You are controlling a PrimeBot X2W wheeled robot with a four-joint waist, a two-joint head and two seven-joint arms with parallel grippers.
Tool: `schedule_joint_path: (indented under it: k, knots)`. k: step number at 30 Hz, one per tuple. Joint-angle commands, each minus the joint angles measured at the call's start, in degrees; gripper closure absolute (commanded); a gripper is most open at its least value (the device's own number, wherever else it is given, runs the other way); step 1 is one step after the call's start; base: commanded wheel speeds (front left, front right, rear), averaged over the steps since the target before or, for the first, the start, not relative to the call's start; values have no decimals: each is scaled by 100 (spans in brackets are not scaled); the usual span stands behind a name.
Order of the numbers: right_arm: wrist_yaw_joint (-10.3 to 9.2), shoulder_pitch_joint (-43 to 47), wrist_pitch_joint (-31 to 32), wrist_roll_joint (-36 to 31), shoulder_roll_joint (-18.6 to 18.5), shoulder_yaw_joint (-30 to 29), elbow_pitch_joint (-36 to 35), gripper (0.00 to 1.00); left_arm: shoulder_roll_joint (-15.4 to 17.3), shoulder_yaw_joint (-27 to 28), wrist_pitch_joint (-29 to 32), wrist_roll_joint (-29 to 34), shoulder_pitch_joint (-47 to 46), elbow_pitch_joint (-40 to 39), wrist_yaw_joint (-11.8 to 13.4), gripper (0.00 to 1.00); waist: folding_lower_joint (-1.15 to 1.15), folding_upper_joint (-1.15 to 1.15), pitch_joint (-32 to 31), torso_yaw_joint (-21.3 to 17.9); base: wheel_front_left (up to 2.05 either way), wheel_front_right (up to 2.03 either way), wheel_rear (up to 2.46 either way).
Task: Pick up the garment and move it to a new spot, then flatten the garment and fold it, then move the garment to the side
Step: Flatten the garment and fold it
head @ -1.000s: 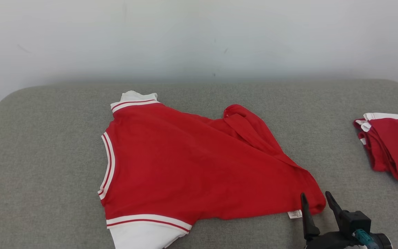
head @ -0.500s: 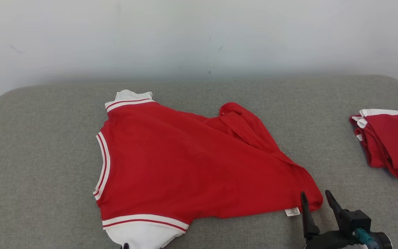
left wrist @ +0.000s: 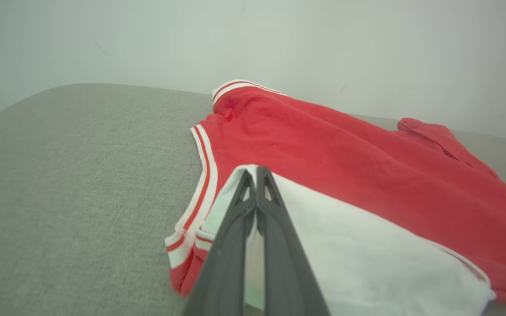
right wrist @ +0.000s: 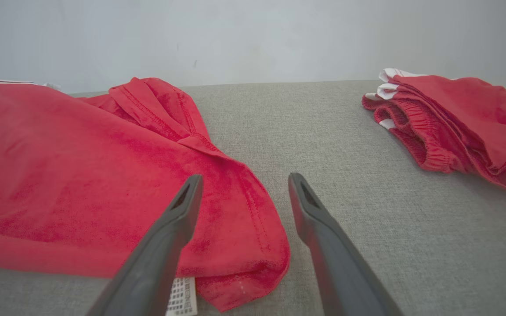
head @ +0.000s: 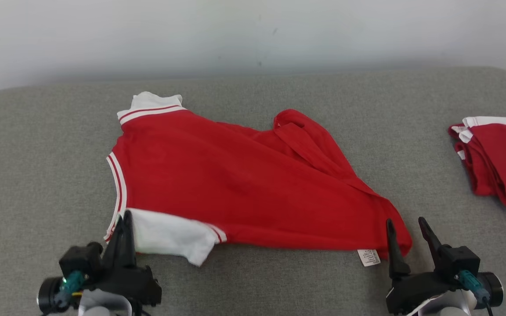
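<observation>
Pinches the white sleeve [head: 169, 235], turned in over the red garment [head: 235, 184], with the left gripper [head: 125, 216] at the lower left, fingers [left wrist: 275, 228] pressed tight together on the cloth's edge. Leaves the garment spread across the middle of the grey cushion [head: 37, 153], creased along its far right side. Holds the right gripper [head: 405, 221] at the garment's near right corner beside the white label [head: 368, 257], fingers spread wide and gripping nothing, with a folded red pile [head: 499, 162] well apart at the far right.
</observation>
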Motion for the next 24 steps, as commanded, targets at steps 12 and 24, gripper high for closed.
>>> schedule_joint_path:
  k: [12,24]
  knots:
    - [-15,-320,-2,101,-12,76,-4,0,5,459,-15,350,-584,463,-21,2,0,0,458,-210,0,0,0]
    - [-15,-67,-2,73,57,66,-160,0,2,553,-15,225,452,132,141,0,0,0,-122,-126,0,0,0]
